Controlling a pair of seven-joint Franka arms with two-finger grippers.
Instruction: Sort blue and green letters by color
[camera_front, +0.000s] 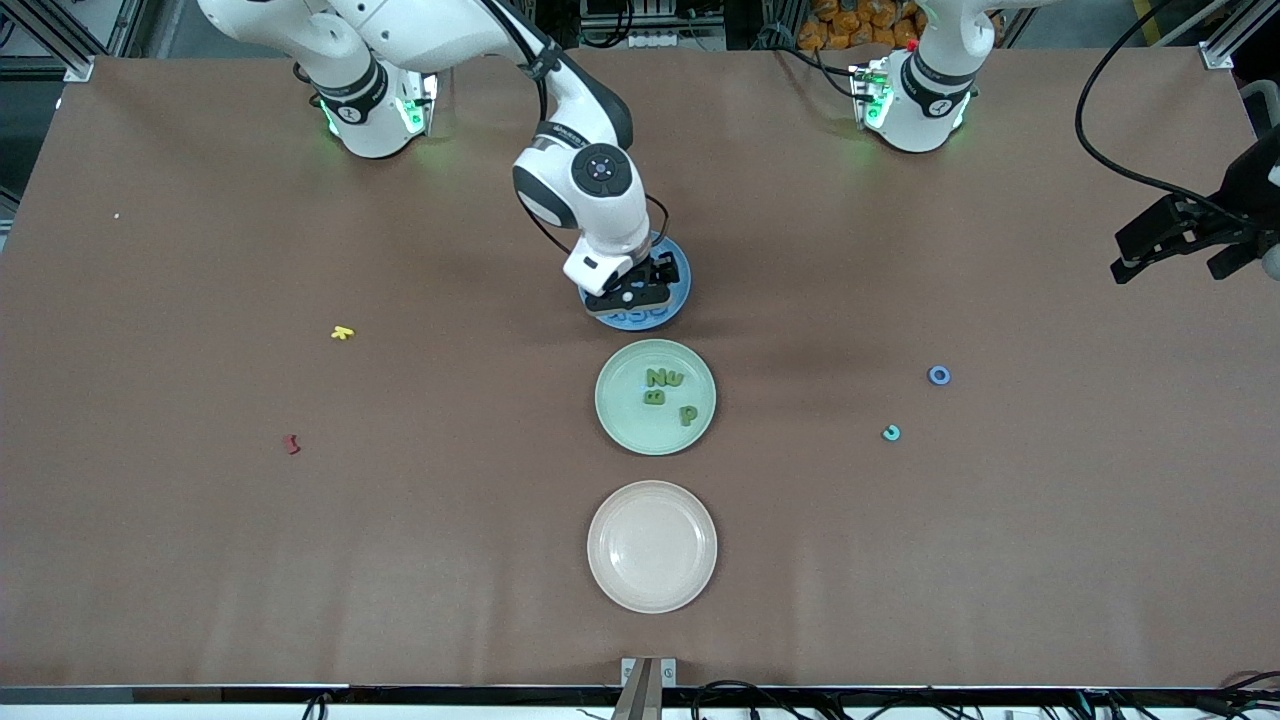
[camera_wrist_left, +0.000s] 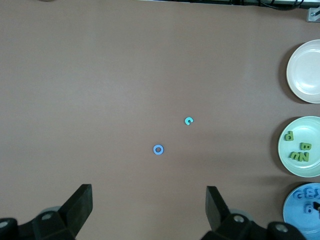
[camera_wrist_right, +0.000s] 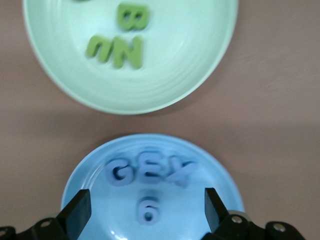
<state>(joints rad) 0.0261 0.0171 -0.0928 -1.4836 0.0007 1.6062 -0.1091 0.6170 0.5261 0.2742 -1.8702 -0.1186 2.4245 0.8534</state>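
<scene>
My right gripper (camera_front: 640, 290) hangs low over the blue plate (camera_front: 683, 292), open (camera_wrist_right: 145, 202). A small blue g (camera_wrist_right: 149, 209) lies loose on the plate between its fingers. Blue G, E and X (camera_wrist_right: 149, 172) lie in a row beside it. The green plate (camera_front: 620, 420) is nearer the camera and holds green N and u (camera_front: 664, 378), B (camera_front: 653, 397) and p (camera_front: 688, 414). A blue O (camera_front: 938, 375) lies on the table toward the left arm's end. My left gripper (camera_front: 1170, 250) waits open (camera_wrist_left: 149, 197) and empty above that end of the table.
A pale pink plate (camera_front: 652, 600) sits nearest the camera, in line with the other two. A teal letter (camera_front: 891, 432) lies close to the blue O. Toward the right arm's end lie a yellow letter (camera_front: 342, 333) and a dark red letter (camera_front: 292, 444).
</scene>
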